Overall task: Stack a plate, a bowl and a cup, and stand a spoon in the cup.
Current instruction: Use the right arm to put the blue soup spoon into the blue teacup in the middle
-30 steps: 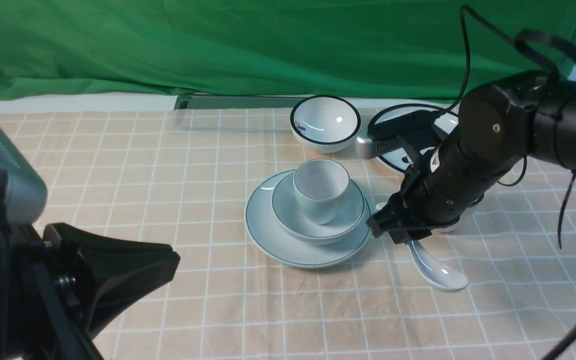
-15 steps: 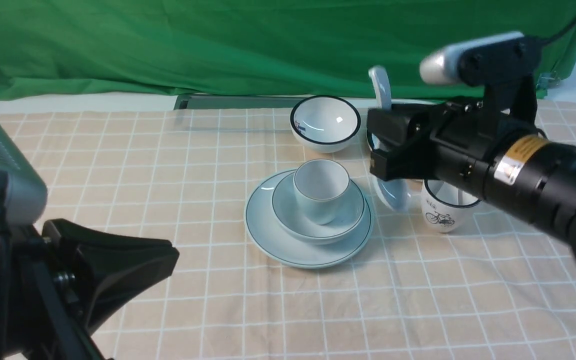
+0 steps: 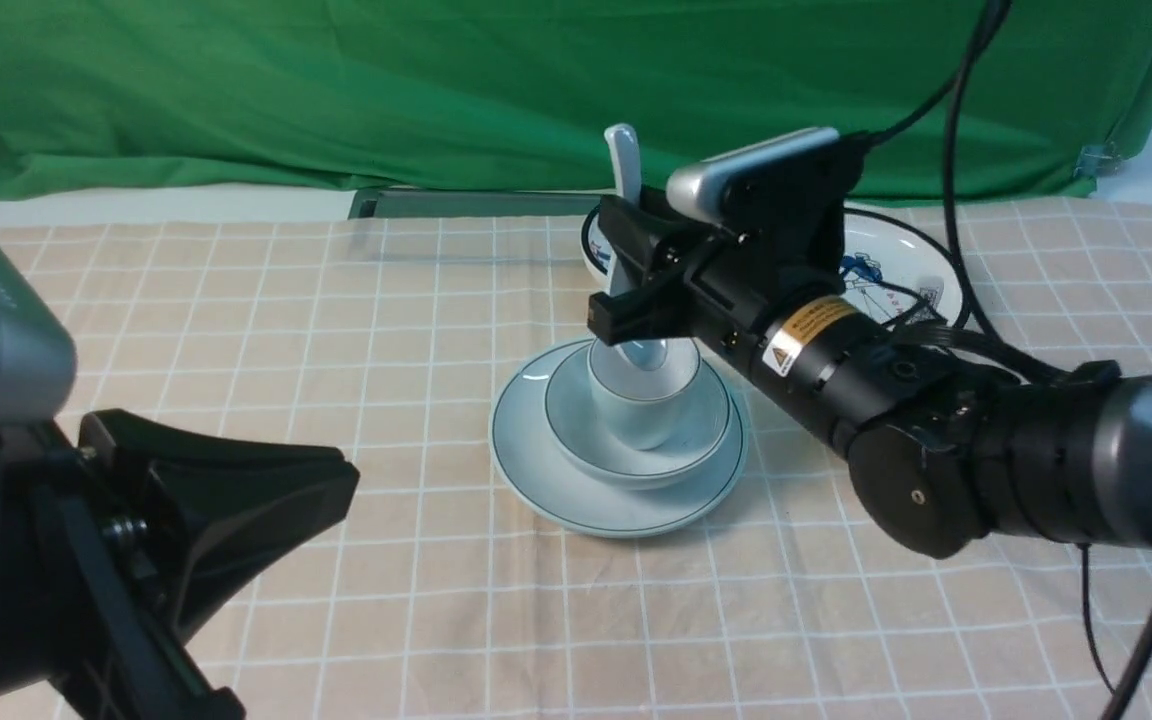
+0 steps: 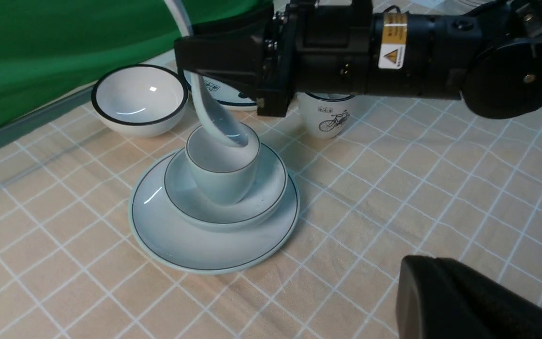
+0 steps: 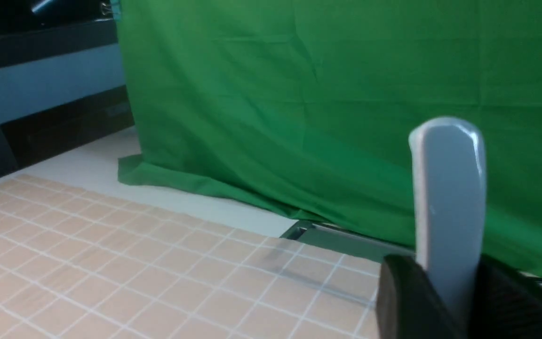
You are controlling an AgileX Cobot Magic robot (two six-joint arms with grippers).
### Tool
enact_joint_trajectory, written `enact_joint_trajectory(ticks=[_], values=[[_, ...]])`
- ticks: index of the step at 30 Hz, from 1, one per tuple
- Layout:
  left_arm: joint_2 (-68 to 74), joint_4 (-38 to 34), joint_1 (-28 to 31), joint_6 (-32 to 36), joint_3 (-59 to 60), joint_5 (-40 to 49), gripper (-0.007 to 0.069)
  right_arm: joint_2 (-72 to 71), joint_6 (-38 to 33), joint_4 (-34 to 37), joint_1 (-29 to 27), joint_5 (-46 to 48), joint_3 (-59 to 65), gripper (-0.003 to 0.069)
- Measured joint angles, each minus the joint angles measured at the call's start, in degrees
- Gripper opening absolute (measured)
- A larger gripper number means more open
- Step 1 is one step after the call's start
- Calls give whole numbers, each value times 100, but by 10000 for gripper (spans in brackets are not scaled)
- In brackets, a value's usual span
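**Front view:** the plate (image 3: 536,480), the bowl (image 3: 701,435) and the cup (image 3: 636,415) are seen stacked on the counter (image 3: 336,330). The spoon (image 3: 622,160) is pinched by its handle in the right gripper (image 3: 624,318), scoop end down at the cup's mouth. The left gripper (image 3: 341,500) is pressed together, empty and well apart.

**Left wrist view:** the scoop is shown at the cup's rim; contact with the bottom cannot be told.

**Right wrist view:** only the upright handle is shown between the fingers (image 5: 402,301).

Stacking is judged complete; lowering and release of the spoon are left.

cup (image 3: 636,415) sitting in bowl (image 3: 576,420) on plate (image 3: 536,470) | spoon (image 3: 624,165) hanging upright at cup mouth | second bowl (image 4: 139,94) lying at stack's twelve o'clock, second plate (image 3: 911,255) at two o'clock
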Motion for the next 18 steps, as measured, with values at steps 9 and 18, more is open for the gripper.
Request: enact_joint_trajectory(ticks=[9, 18], values=[[0, 23, 0, 0, 0, 0, 4, 688, -140, 0, -30, -241, -41, 179], [0, 136, 0, 0, 0, -4, 4, 644, -56, 0, -65, -176, -36, 409]])
